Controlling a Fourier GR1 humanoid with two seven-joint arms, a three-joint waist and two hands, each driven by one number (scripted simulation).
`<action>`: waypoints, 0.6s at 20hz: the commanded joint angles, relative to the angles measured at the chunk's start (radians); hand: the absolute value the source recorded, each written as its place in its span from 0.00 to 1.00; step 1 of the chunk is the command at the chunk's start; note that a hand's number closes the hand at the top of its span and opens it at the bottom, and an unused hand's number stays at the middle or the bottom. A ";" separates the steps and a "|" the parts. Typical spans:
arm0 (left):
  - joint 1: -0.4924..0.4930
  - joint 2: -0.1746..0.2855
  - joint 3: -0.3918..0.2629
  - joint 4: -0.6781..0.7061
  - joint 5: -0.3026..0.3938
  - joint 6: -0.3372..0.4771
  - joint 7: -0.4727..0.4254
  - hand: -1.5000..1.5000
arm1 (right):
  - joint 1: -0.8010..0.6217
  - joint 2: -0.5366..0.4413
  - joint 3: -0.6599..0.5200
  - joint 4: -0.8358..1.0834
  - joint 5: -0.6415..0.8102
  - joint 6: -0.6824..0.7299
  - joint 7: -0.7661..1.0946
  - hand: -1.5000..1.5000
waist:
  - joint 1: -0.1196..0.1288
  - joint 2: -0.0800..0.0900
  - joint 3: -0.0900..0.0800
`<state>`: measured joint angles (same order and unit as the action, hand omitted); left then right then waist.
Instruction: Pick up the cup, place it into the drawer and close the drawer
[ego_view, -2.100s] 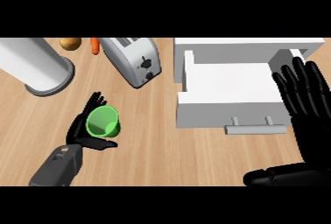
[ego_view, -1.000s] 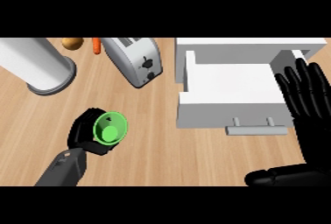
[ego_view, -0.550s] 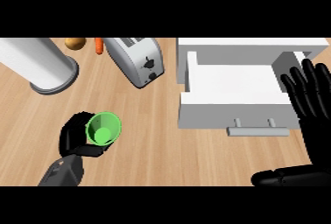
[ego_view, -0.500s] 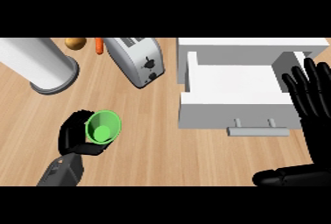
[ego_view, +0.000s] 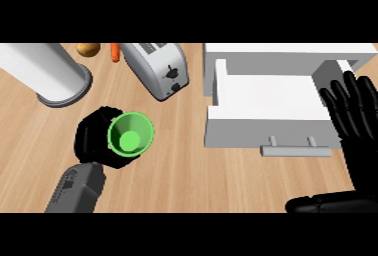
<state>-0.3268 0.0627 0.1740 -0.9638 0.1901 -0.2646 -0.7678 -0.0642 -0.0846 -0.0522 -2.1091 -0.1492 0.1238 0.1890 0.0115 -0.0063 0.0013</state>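
- Head view: you see the left robot hand (ego_view: 91, 136) curled round the green cup (ego_view: 131, 138) and clamped on it, the cup's mouth facing the camera, above the wooden surface (ego_view: 192, 175).
- The white drawer (ego_view: 258, 132) stands open (its handle (ego_view: 297, 149) on the near side), well apart from the cup, to its right.
- The right robot hand (ego_view: 353, 112) rests at the right edge, fingers straight and apart.
- A toaster (ego_view: 156, 70) lies beyond the cup.

- Toaster (ego_view: 156, 70) standing on wooden counter (ego_view: 184, 180), near the back.
- White cylinder (ego_view: 40, 70) standing well left of toaster.
- Carrot (ego_view: 115, 51) and tan lump (ego_view: 88, 48) lying between them, at the back.
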 joint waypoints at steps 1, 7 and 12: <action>0.036 -0.028 -0.054 -0.262 0.048 0.003 0.189 1.00 | -0.007 -0.021 -0.035 0.013 -0.032 0.013 0.016 0.00 | 0.003 -0.001 0.000; -0.042 -0.062 -0.109 -0.414 0.088 0.150 0.376 1.00 | -0.063 -0.025 -0.056 0.078 -0.029 0.015 -0.028 0.00 | -0.009 0.005 -0.001; -0.154 -0.062 -0.183 -0.465 0.064 0.293 0.470 1.00 | 0.090 0.014 0.023 -0.094 -0.004 0.020 0.002 0.00 | -0.019 0.005 -0.001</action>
<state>-0.4213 0.0052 0.0284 -1.3986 0.2646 -0.0456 -0.3505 -0.0582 -0.0967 -0.0706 -2.1333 -0.1719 0.1362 0.2025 -0.0009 -0.0029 0.0005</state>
